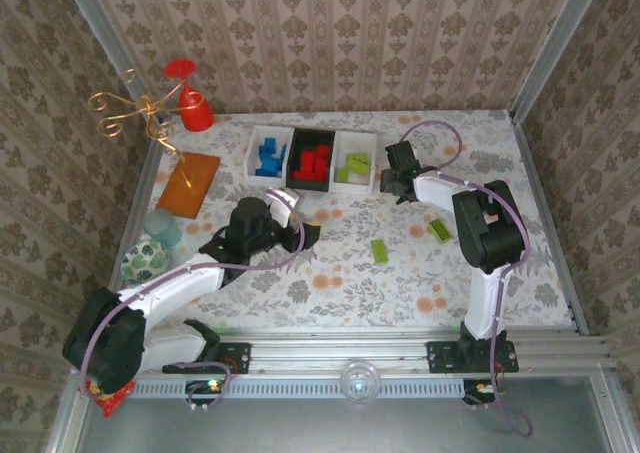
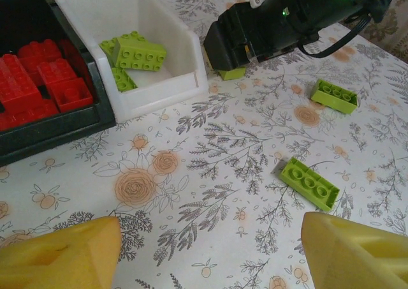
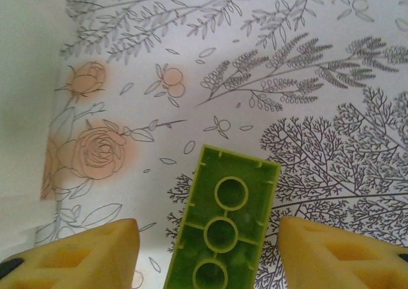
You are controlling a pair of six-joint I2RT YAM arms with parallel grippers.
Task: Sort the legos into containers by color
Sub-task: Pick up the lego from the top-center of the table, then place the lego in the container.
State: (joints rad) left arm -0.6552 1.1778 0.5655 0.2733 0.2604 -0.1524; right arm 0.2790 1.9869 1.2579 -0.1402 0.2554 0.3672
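Right end effector (image 3: 207, 254), fingers apart, straddles an upturned green brick (image 3: 224, 228) at lower centre of its wrist view. Left end effector (image 2: 210, 251) hangs open over the counter (image 2: 210, 142). Loose green bricks (image 2: 309, 184) lie right of the bins (image 2: 159, 91).

Three small bins stand in a row at the upper middle. The left white bin (image 1: 270, 129) holds blue bricks (image 1: 268, 158). The black bin (image 1: 313, 131) holds red bricks (image 1: 314, 163). The right white bin (image 1: 358, 134) holds green bricks (image 1: 352, 165). A loose green brick (image 1: 380, 251) and a second green brick (image 1: 439, 230) lie flat, right of middle. A third green brick (image 3: 223, 231) lies upside down.

Top: high, far. 2 wrists: low, close; share table (image 2: 210, 238).
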